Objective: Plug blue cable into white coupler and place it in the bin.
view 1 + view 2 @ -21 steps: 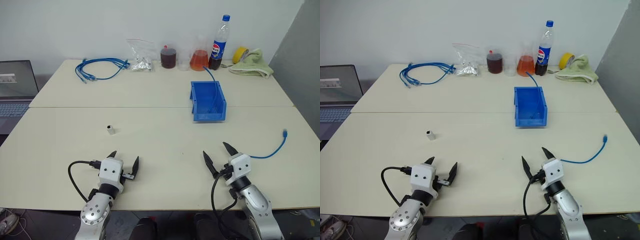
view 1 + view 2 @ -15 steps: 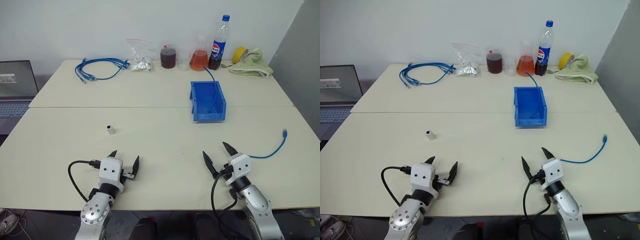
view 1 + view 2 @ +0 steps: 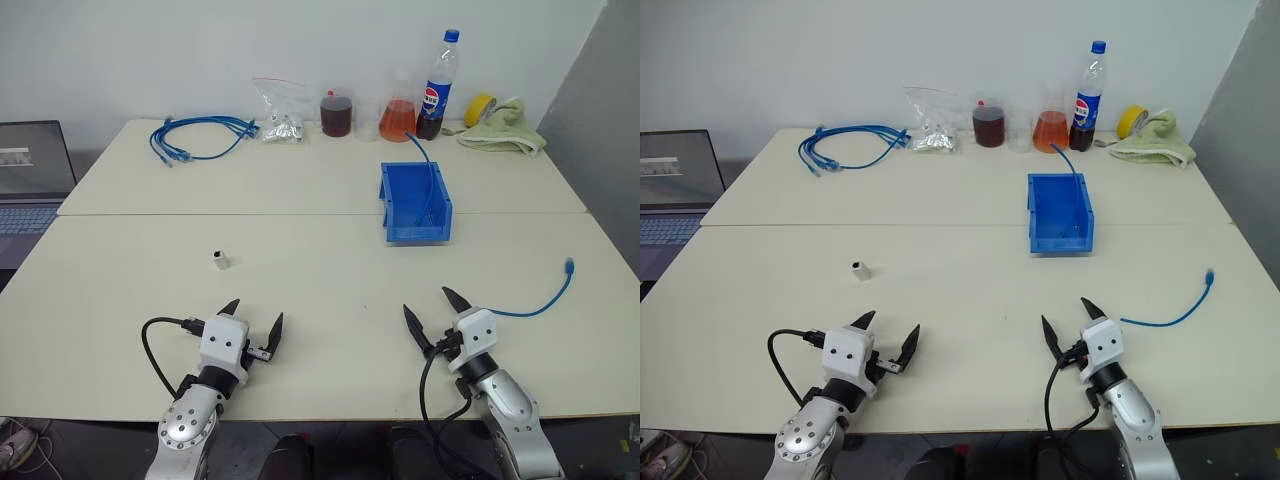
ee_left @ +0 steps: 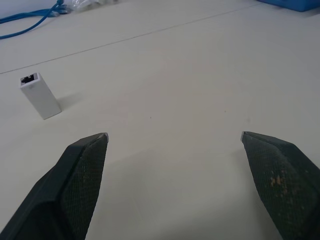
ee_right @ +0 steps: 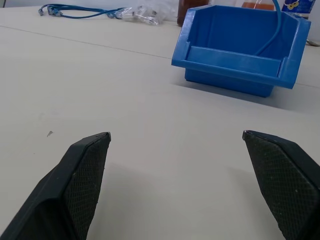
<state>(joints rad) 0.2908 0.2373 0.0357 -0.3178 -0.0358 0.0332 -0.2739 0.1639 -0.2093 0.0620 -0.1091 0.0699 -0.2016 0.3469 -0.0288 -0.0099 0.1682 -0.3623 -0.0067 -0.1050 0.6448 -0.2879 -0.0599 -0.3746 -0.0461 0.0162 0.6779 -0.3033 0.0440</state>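
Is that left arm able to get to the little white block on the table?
Probably yes. The white coupler stands alone on bare table ahead of the left gripper, whose jaws are open, with nothing between them.

Bare counter point(image 3: 320, 270) lies ahead of both end effectors. Ahead of the left end effector point(image 3: 256, 322), the white coupler point(image 3: 221, 259) stands alone. The bin point(image 3: 415, 203) sits further back, ahead of the right end effector point(image 3: 428, 309); the blue cable point(image 3: 545, 297) curves just beside it on its outer side.
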